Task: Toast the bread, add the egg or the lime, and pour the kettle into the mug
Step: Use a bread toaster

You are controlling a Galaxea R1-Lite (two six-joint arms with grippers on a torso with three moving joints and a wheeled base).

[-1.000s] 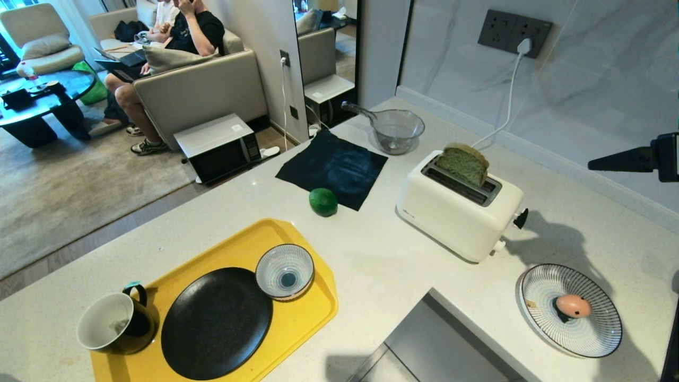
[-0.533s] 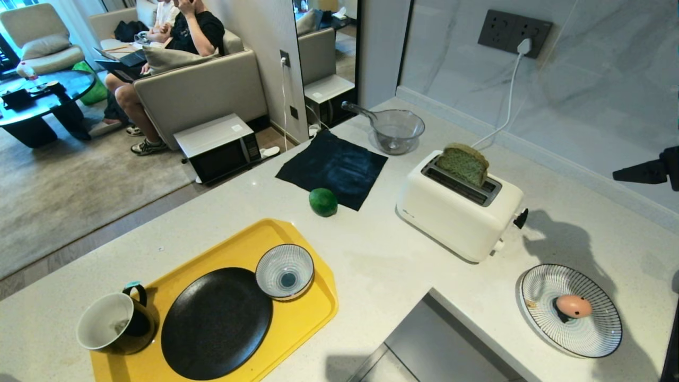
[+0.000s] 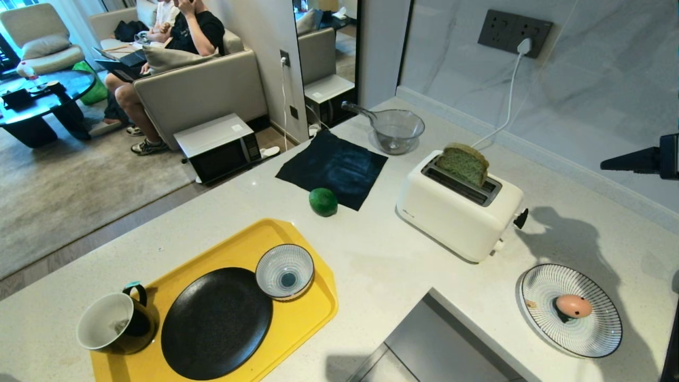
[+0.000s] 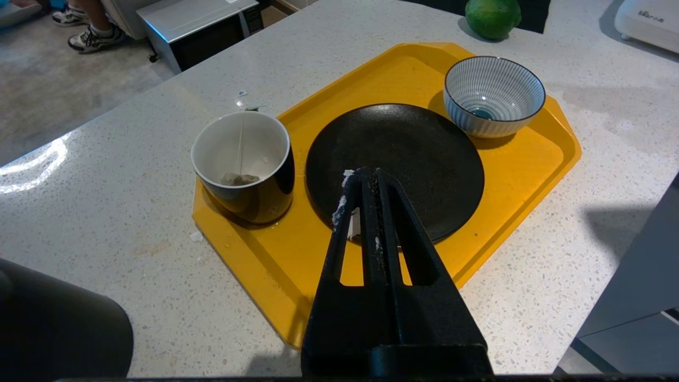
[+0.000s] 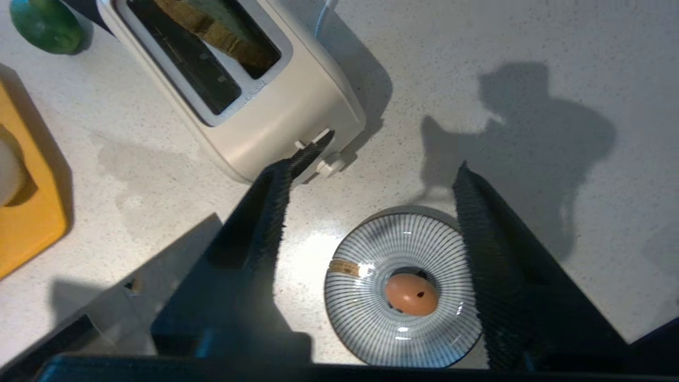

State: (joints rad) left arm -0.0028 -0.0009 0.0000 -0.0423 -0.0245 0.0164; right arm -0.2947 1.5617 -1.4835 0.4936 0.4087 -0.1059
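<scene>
The green bread point(image 3: 462, 163) stands tilted in the far slot of the white toaster point(image 3: 456, 212). The pinkish egg point(image 3: 573, 306), with its black spot point(image 5: 419, 293), lies on a striped plate point(image 3: 604, 329) to the right. The lime point(image 3: 323, 202) rests by a dark cloth. The black mug point(image 3: 114, 323) holds a tea bag on the yellow tray point(image 3: 313, 313). My right gripper point(image 5: 374, 168) hangs open and empty high over the plate and toaster lever; one finger point(image 3: 631, 159) shows at the head view's right edge. My left gripper point(image 4: 366, 174) is shut above the black plate point(image 4: 424, 159). No kettle shows clearly.
The tray also carries a striped bowl point(image 3: 285, 271). A glass measuring bowl point(image 3: 397, 130) stands at the back, and the toaster's cord point(image 3: 508, 101) runs to the wall socket. The counter has a cut-out point(image 3: 424, 345) in front. People sit on a sofa point(image 3: 201, 90) beyond.
In the head view my right gripper's finger drew back toward the right edge and a little lower, then came partly back. The objects on the counter have not moved.
</scene>
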